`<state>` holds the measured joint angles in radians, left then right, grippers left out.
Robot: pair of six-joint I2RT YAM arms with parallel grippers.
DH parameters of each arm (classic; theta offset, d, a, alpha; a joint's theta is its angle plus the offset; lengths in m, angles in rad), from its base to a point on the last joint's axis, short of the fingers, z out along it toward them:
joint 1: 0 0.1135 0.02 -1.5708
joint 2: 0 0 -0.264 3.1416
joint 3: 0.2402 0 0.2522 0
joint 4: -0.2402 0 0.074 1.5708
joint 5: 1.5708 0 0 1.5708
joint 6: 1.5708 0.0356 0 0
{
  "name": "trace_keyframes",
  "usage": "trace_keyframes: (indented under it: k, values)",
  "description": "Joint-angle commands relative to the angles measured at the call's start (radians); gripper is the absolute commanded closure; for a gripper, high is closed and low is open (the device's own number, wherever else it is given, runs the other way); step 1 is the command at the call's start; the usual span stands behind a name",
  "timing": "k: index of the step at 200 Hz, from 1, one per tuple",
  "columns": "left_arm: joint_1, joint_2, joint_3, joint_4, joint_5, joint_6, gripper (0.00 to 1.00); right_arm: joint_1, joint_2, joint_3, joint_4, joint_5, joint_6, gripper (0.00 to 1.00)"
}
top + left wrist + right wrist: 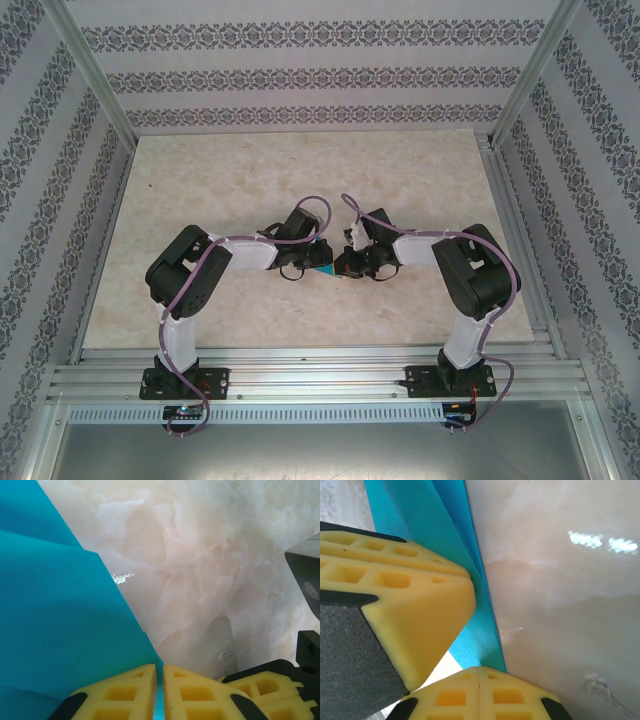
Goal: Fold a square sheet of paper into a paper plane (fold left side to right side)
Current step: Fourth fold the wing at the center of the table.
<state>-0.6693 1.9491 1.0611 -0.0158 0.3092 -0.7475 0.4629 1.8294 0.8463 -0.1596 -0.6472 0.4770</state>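
1. The left gripper [159,680] is all but closed, its yellow fingers [142,677] nipping a thin edge of the cyan sheet of paper [55,615]. The right gripper [479,675] is closed tight. The sheet's edge runs down to its tips, though we cannot tell whether it is caught between them.
2. The sheet lies mid-table between the two grippers, partly folded, with layered flaps showing in the right wrist view.
3. Our main worry is that the grippers sit almost touching. A pull in differing directions could tear or crumple the thin paper, and the fingers could knock together.
4. A light nip on so narrow an edge could slip, letting the flap spring open and skewing the crease.
5. The table [300,170] has a smooth, pale marble-look top, glossy enough to let paper slide.
6. Wallpaper [300,75] with grey floral bands lines the enclosure, which is framed by aluminium rails [300,375].
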Motion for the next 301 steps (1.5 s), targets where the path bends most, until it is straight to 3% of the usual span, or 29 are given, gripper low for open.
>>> trace_keyframes:
  k: [1, 208, 301]
  values:
    - [0.065, 0.051, -0.012, -0.120, -0.101, 0.056, 0.82, 0.023, 0.096, -0.082, -0.214, 0.210, -0.009, 1.00]
    - [0.218, 0.099, 0.156, -0.215, -0.212, 0.171, 0.83, 0.034, 0.101, -0.082, -0.221, 0.224, -0.002, 1.00]
    - [0.350, 0.165, 0.237, -0.264, -0.216, 0.248, 0.82, 0.040, 0.099, -0.078, -0.223, 0.225, 0.001, 1.00]
